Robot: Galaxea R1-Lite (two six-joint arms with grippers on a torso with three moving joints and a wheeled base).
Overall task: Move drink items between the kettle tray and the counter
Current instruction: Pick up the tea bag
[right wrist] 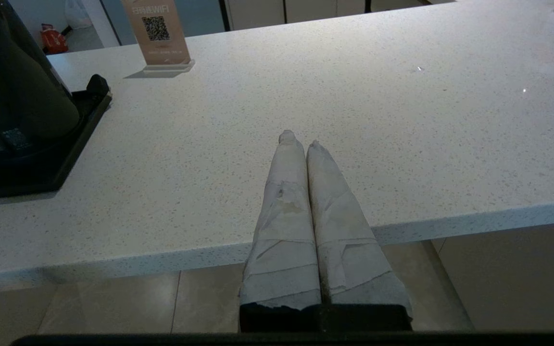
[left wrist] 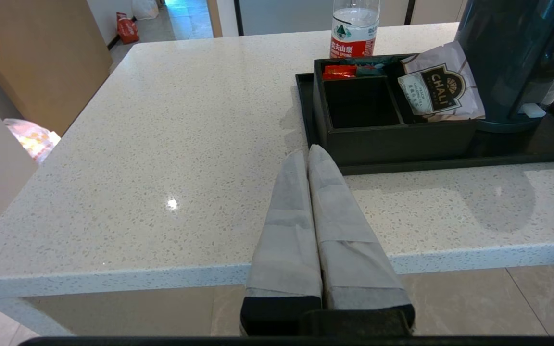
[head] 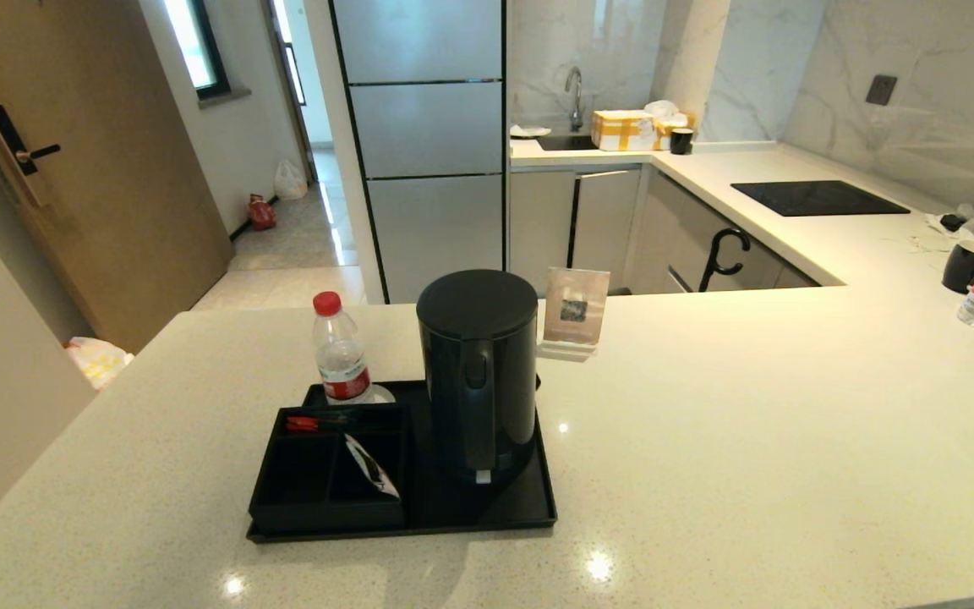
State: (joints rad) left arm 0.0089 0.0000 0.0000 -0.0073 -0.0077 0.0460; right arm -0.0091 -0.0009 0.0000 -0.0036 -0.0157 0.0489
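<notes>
We judge that nothing has been picked up yet and the task stands at its opening step. The kettle [head: 477, 372] sits upright on its round base at the right side of the kettle tray [head: 538, 506], handle toward us, and the tea sachet [left wrist: 440, 89] leans tilted in a compartment of the divided box [left wrist: 392, 137], just beside the kettle. A water bottle [head: 341, 353] stands at the tray's far left corner, and a small sign [head: 575, 311] stands on the counter [head: 749, 440] behind the kettle. The left claw [left wrist: 308, 154] hangs at the counter's near edge, short of the tray, its fingers pressed together and holding nothing; the right claw [right wrist: 298, 139] hangs likewise over bare counter, right of the tray, also closed and empty. Next, we think, the left claw must part its fingers and reach forward to the sachet's upper edge.
</notes>
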